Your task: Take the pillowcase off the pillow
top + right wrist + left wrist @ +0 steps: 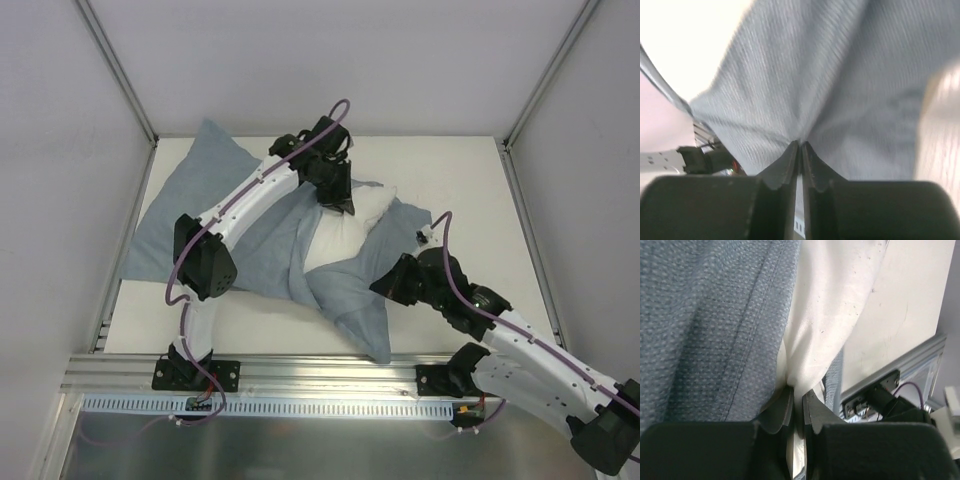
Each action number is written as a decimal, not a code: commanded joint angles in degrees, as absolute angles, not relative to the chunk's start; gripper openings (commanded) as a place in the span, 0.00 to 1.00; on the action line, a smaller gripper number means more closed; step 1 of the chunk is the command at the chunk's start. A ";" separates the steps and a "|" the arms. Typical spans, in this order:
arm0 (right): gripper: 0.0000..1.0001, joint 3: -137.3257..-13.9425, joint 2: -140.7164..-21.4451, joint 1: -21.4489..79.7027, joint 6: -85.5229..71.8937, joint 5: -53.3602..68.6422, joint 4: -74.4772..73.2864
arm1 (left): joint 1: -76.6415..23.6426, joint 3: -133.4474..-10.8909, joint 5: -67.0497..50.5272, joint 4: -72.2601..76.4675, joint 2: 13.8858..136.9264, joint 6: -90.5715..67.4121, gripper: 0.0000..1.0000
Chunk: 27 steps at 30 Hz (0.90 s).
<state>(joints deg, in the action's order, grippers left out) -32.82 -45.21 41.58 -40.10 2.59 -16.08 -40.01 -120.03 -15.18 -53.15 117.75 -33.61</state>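
The blue-grey pillowcase (200, 200) lies crumpled across the left and middle of the table, with the off-white pillow (340, 240) bulging out of its opening. My left gripper (344, 207) reaches over from the left and is shut on a fold of the white pillow (830, 305) at the jaws (797, 392), with the pillowcase (715, 330) hanging beside it. My right gripper (378, 288) sits at the cover's near right flap. Its jaws (801, 145) are shut on a pinch of the blue-grey pillowcase (840, 75).
The white table (470, 190) is boxed in by white walls with metal posts at the back corners. An aluminium rail (320, 375) with both arm bases runs along the near edge. The right arm's purple cable (445, 250) loops above its wrist.
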 commanded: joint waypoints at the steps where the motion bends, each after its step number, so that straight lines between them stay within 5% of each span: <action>1: 0.08 -30.24 -42.46 43.50 -40.34 1.85 -25.74 | -33.76 -120.59 -12.66 -48.52 111.45 -34.19 0.00; 2: 0.01 -29.54 -41.67 43.68 -40.08 1.41 -26.45 | -33.05 -120.41 -12.74 -48.52 111.36 -34.19 0.00; 13: 0.01 -21.37 -38.49 46.58 -42.97 0.36 -26.72 | -26.99 -124.00 -14.67 -48.52 109.68 -35.42 0.00; 20: 0.01 -19.24 -44.99 47.64 -44.74 -5.79 -22.61 | -21.89 -125.07 -24.06 -48.25 106.70 -38.57 0.00; 27: 0.01 -32.92 -64.04 46.59 -37.45 -10.19 -18.81 | -22.06 -122.62 -29.44 -46.41 103.37 -40.43 0.00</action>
<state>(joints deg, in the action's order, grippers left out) -27.68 -58.72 46.87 -42.63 -7.14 -14.09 -23.29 -121.12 -25.89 -53.45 109.69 -38.02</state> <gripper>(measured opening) 0.009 0.036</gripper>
